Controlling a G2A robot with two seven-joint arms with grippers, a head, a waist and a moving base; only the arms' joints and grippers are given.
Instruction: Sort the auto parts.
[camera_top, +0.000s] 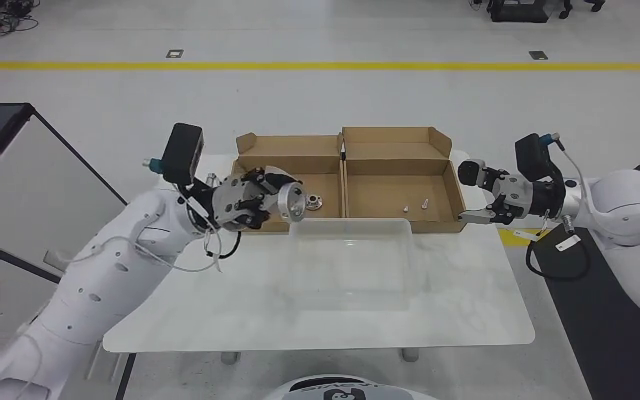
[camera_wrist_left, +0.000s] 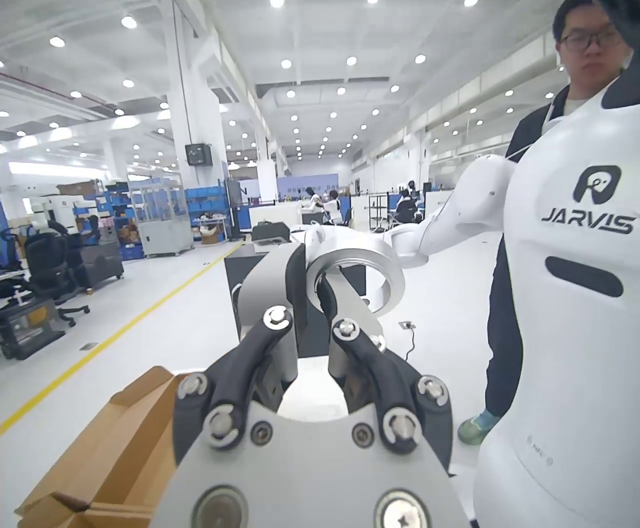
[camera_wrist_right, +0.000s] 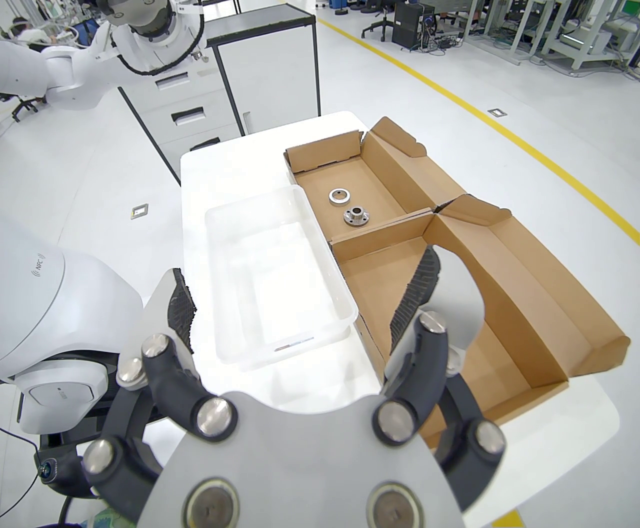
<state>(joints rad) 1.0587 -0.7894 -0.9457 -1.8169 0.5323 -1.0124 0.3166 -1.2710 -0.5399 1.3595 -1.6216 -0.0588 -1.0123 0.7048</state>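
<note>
My left gripper (camera_top: 275, 198) is held up over the left end of the left cardboard box (camera_top: 325, 160), shut on a silver metal ring (camera_top: 293, 201). In the left wrist view one finger sits inside the ring (camera_wrist_left: 357, 270) and the other presses its outer wall. Inside that box lie a flanged metal hub (camera_wrist_right: 355, 216) and a second flat ring (camera_wrist_right: 338, 195). Two small parts (camera_top: 415, 205) lie in the right cardboard box (camera_top: 395, 150). My right gripper (camera_top: 468, 195) hangs open with nothing in it at the right box's outer end, its fingers (camera_wrist_right: 420, 295) spread wide.
A clear plastic tray (camera_top: 350, 255) stands on the white table (camera_top: 470, 300) just in front of the two boxes. A black-framed cabinet (camera_wrist_right: 250, 75) stands off the table's left end. A person stands behind the robot.
</note>
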